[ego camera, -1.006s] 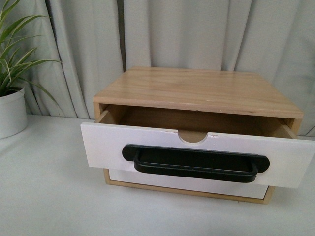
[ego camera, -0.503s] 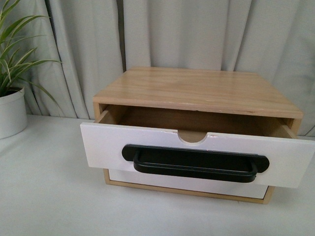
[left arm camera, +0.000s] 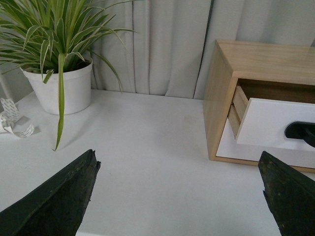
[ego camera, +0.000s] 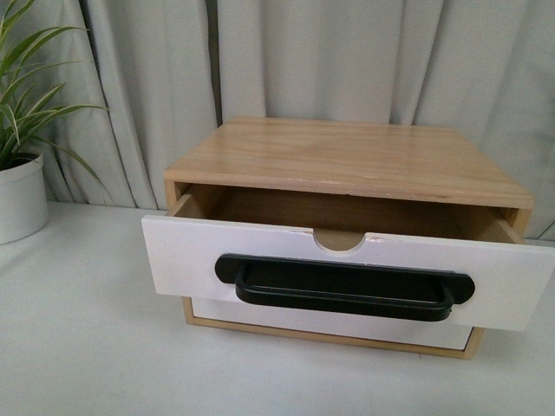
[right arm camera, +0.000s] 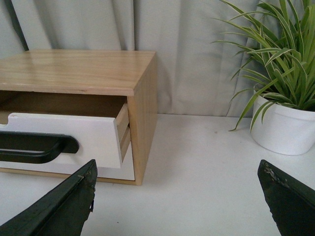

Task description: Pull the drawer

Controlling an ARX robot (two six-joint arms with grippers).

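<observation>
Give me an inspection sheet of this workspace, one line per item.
Surface: white table, bare in front of the cabinet.
Job's things: drawer pulled partly out of the wooden cabinet; black handle free; plain lower drawer front shut.
Clutter: roll of tape near one potted plant.
Grippers: left gripper and right gripper both open, holding nothing, away from the drawer.
Cables: nothing seen.
Surroundings: grey curtain behind; second potted plant on the other side of the cabinet.
</observation>
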